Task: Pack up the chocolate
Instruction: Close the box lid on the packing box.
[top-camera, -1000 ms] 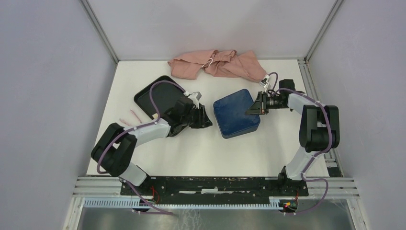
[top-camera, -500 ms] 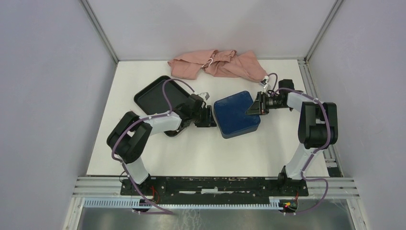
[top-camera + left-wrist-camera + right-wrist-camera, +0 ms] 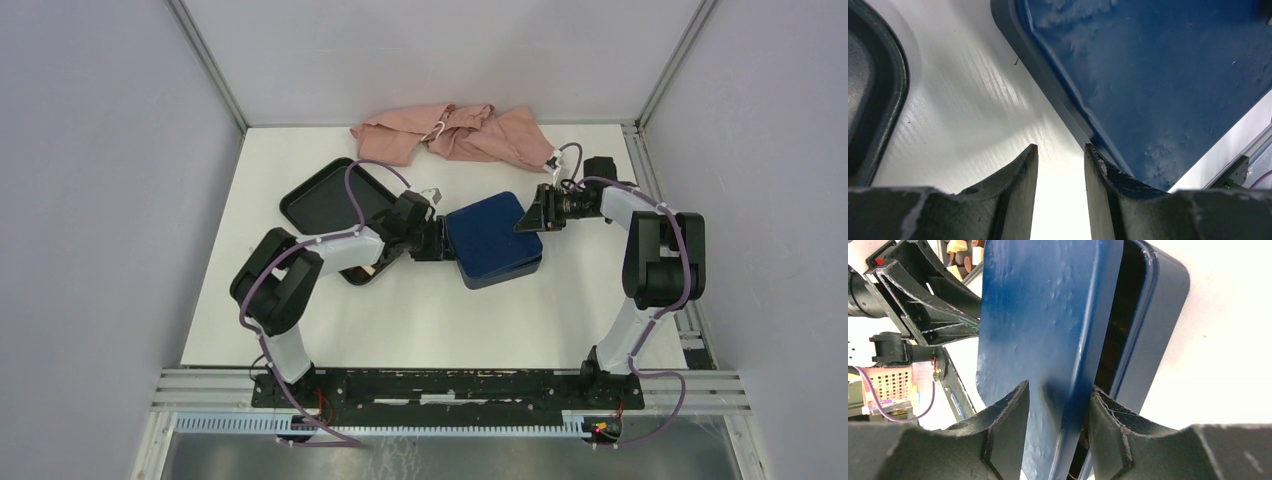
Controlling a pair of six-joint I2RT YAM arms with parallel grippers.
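While the lid [image 3: 1038,315] sits tilted up off the box [image 3: 1153,340], my right gripper [image 3: 1058,387] straddles the lid's edge, fingers apart; can't tell if it's pinching. My left gripper [image 3: 1060,150] is partly spread with nothing in it, low over the counter [image 3: 973,100] just beside the box's opposite side. Chocolate [image 3: 960,249] shows past my left gripper, outside the box, toward the tray [image 3: 878,100].

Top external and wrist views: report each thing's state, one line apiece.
Box lid: ajar, tilted above the base.
Box base: partly uncovered.
Left gripper: open, empty.
Right gripper: open, straddling the lid's edge.
Chocolate: outside the box.
Black tray: lying flat.
Pink cloth: crumpled.
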